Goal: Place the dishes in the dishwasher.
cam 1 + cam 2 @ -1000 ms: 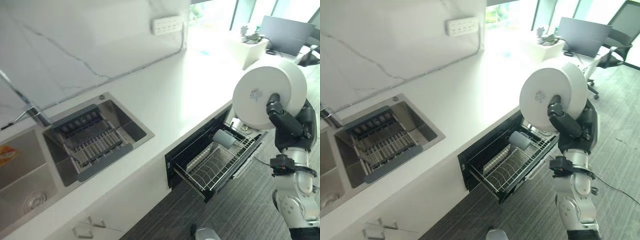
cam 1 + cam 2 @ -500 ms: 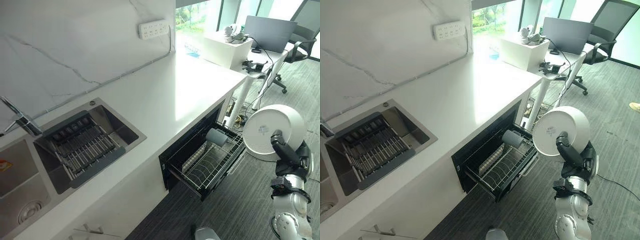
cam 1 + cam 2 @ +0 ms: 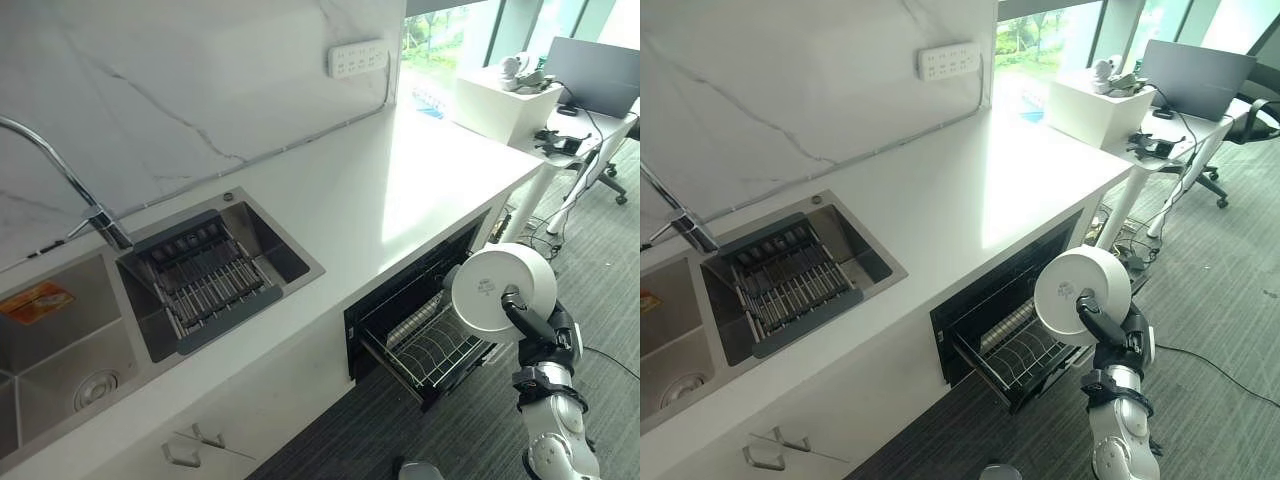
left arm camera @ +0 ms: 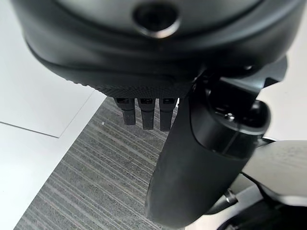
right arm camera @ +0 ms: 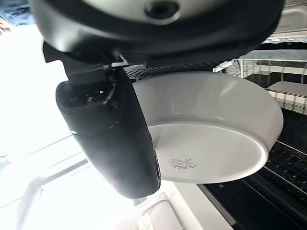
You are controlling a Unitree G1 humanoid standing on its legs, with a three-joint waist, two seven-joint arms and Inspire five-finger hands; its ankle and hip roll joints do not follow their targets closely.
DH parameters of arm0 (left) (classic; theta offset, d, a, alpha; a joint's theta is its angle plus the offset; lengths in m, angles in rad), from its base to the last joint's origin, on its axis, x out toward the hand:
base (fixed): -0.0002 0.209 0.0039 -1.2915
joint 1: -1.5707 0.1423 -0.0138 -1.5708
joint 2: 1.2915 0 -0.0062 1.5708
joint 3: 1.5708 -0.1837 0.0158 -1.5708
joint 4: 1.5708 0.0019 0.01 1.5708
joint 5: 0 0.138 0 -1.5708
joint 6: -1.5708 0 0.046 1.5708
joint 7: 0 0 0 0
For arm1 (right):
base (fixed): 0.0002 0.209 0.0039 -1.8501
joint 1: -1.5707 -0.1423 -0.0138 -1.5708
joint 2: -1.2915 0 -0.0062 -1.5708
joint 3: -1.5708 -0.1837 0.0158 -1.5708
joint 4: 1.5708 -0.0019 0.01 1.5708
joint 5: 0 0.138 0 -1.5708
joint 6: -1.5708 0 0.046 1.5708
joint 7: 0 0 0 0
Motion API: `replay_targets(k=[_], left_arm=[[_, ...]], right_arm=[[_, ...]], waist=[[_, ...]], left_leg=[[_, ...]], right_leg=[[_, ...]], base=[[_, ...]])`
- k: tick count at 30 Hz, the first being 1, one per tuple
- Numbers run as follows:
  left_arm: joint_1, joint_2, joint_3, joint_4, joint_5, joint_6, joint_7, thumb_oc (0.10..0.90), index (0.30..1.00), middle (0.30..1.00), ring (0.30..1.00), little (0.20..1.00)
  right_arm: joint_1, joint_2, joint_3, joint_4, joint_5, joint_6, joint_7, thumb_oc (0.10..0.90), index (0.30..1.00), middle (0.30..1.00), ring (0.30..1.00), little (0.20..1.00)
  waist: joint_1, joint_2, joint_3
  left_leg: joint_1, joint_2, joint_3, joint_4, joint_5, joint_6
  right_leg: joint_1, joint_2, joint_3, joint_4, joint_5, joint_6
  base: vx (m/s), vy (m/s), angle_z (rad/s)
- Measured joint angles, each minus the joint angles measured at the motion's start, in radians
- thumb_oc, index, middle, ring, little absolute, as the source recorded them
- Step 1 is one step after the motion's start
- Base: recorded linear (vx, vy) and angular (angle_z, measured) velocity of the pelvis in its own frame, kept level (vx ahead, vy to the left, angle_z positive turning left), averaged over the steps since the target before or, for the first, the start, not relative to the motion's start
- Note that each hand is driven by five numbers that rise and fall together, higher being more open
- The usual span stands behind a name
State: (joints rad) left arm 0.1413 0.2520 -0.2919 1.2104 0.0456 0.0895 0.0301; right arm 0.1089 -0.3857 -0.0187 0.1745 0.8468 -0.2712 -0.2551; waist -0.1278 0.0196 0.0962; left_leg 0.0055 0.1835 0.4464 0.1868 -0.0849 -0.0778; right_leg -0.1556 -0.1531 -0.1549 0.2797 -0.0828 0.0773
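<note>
I have the plate (image 3: 503, 290) pinched in my right hand (image 3: 528, 322), thumb across its underside and the fingers curled behind it, held on edge with the base facing the head camera. Just past the hand, toward the counter (image 3: 380, 190), the dishwasher rack (image 3: 425, 352) stands pulled out, and the plate hangs above its outer end, not touching it. My left hand (image 4: 201, 158) is down over grey carpet (image 4: 91, 177), fingers open, holding nothing.
</note>
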Motion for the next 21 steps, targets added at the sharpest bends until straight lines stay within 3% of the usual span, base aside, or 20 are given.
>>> replay_targets(k=[7, 11, 21], left_arm=[[-0.016, 0.003, 0.0, -0.006, -0.002, 0.021, 0.001, 0.8, 0.9, 0.9, 0.9, 0.9], [-0.018, 0.001, 0.001, -0.033, -0.004, 0.023, 0.0, 0.8, 0.9, 0.9, 0.9, 0.9], [-0.018, 0.004, 0.001, -0.045, -0.034, 0.036, 0.0, 0.8, 0.9, 0.9, 0.9, 0.9]], right_arm=[[-0.025, 0.002, 0.031, 0.113, -0.059, 0.001, -0.066, 0.4, 0.3, 0.3, 0.3, 0.3], [-0.032, 0.03, 0.045, 0.186, -0.07, 0.01, -0.094, 0.4, 0.3, 0.3, 0.3, 0.3], [-0.091, -0.002, 0.054, 0.252, -0.164, 0.032, -0.109, 0.4, 0.3, 0.3, 0.3, 0.3]], waist=[[0.018, -0.005, 0.02], [0.026, 0.002, 0.059], [0.051, 0.001, 0.065]], left_leg=[[0.001, -0.001, -0.016, 0.0, 0.0, 0.001], [0.007, -0.002, -0.019, 0.0, -0.001, 0.001], [-0.001, -0.013, -0.052, 0.001, 0.002, 0.007]], right_leg=[[0.017, -0.003, -0.018, -0.009, -0.001, 0.001], [0.025, -0.005, -0.022, -0.011, -0.005, 0.006], [0.044, -0.02, -0.053, -0.014, -0.006, 0.005]], base=[[0.02, 0.032, 0.07], [0.02, 0.028, 0.02], [0.01, 0.026, 0.1]])
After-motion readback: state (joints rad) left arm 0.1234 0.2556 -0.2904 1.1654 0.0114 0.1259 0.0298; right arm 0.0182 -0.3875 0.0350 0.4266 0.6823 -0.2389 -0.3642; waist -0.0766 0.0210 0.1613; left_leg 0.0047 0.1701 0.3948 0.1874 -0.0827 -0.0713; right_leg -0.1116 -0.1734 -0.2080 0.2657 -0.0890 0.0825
